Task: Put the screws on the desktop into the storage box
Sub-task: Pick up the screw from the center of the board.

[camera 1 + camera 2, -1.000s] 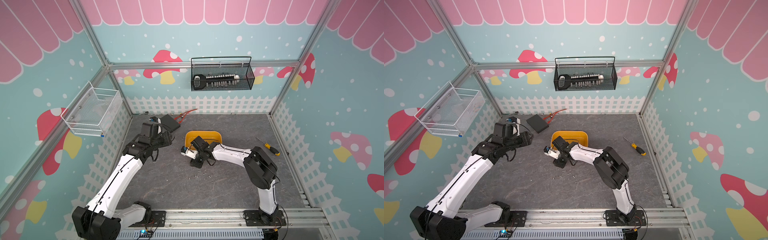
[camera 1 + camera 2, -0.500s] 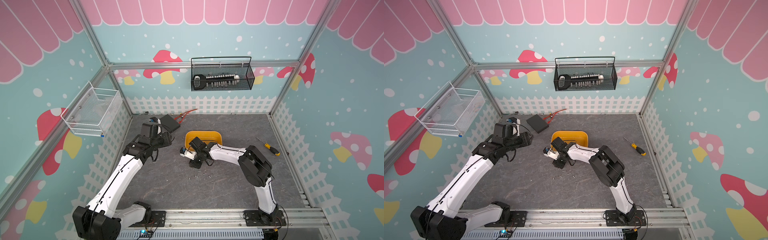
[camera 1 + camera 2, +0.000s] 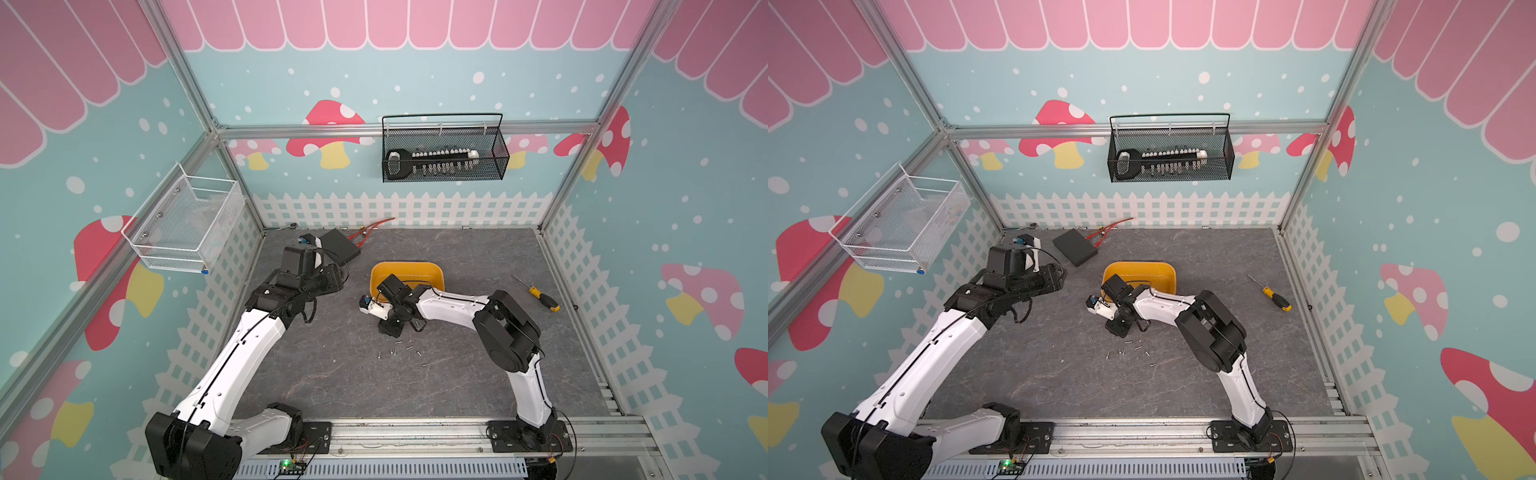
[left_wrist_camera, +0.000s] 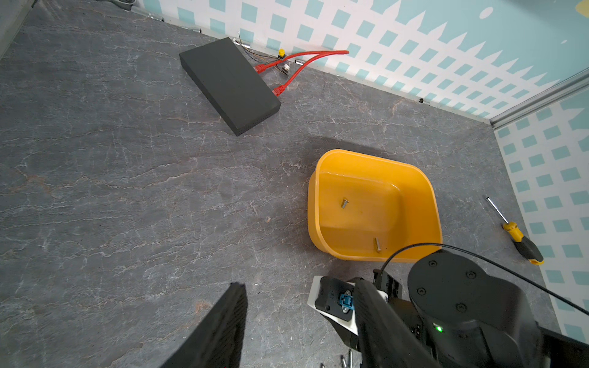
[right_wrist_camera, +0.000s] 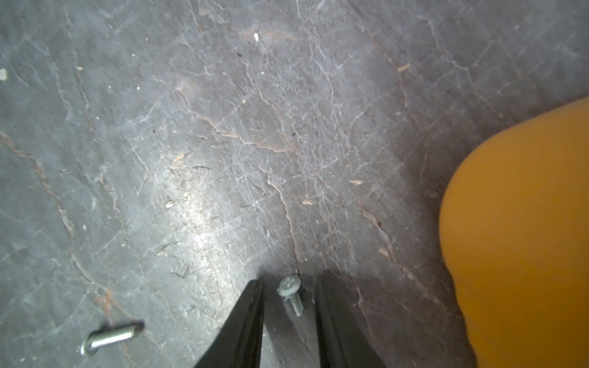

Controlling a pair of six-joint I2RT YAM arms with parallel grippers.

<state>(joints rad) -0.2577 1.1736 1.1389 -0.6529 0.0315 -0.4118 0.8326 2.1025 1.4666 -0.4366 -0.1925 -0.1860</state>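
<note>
- Right wrist view: the right pincer (image 5: pixel 288 283) stands slightly spread astride one tiny silver-grey screw (image 5: pixel 291 296) lying on the dark grey, pale-veined counter (image 5: pixel 223 143). It touches neither side of the screw, a straddle that looks set up for a pinch.
- A second short screw (image 5: pixel 110 337) lies on the far side of that pincer from the shallow yellow-orange plastic tub (image 5: pixel 516 239). The tub's wall rises near the pick, so the carry should be short once the screw is lifted.
- In both top views a scatter of loose screws (image 3: pixel 393 352) lies on the counter near the tub, on its side towards the arms' bases. The right arm (image 3: pixel 449 301) bends low between tub and scatter.
- Left wrist view: two screws (image 4: pixel 344 203) already lie in the tub's bottom, and most of the job appears still to come.
- The left pincer (image 4: pixel 299 285) hangs spread wide and empty on the tub's side nearest the flat black box (image 4: pixel 229 86), apparently held clear to give the right arm room.
</note>
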